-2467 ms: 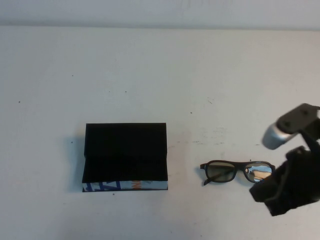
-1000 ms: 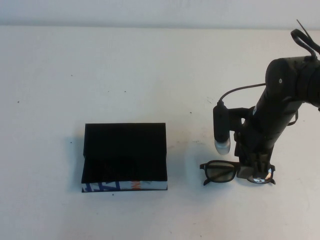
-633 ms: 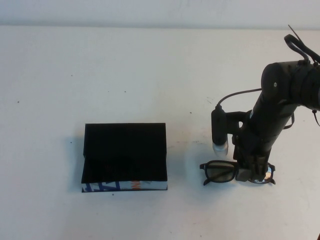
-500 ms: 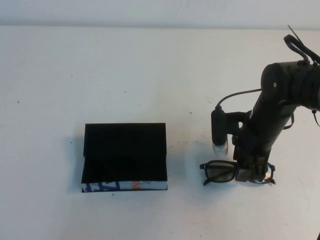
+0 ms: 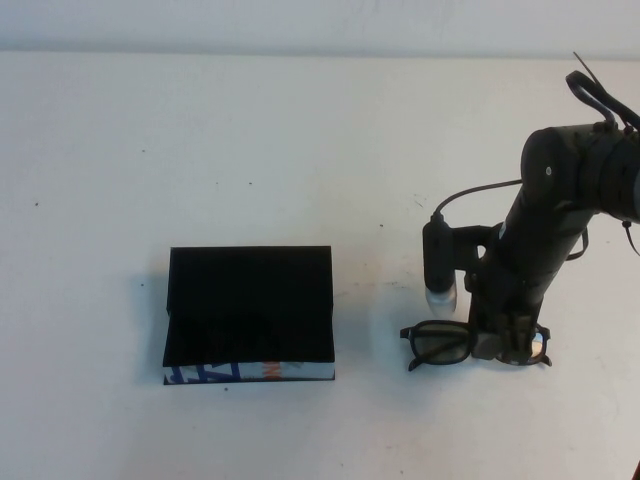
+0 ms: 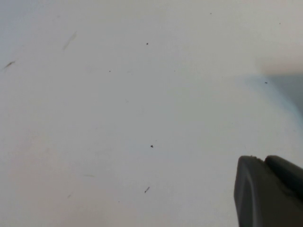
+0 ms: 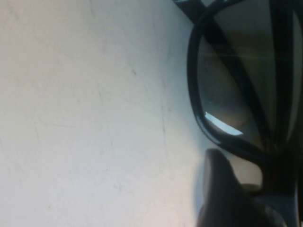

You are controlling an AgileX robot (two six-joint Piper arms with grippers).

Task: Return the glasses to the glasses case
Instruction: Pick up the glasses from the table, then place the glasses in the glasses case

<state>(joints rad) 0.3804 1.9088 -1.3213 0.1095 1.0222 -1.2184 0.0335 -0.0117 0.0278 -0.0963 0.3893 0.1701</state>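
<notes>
The glasses [image 5: 440, 343], dark-framed with reflective lenses, lie flat on the white table right of the glasses case [image 5: 250, 300]. The case is a black box lying open, its flap lid folded back and its blue, white and orange front edge facing me. My right gripper [image 5: 510, 345] is down on the glasses, over the right lens next to the bridge. In the right wrist view the frame [image 7: 222, 137] and one lens fill the right part of the picture, right against the gripper. My left gripper [image 6: 267, 189] is shut over bare table and shows only in the left wrist view.
The white table [image 5: 300, 150] stretches around both objects, with a gap of bare surface between the case and the glasses. A cable and a small silver-tipped black cylinder [image 5: 438, 265] hang on the right arm just above the glasses' left lens.
The right arm came in from the lower right and lowered onto the glasses. Over the last second it barely shifted. The glasses and case stayed in place.
</notes>
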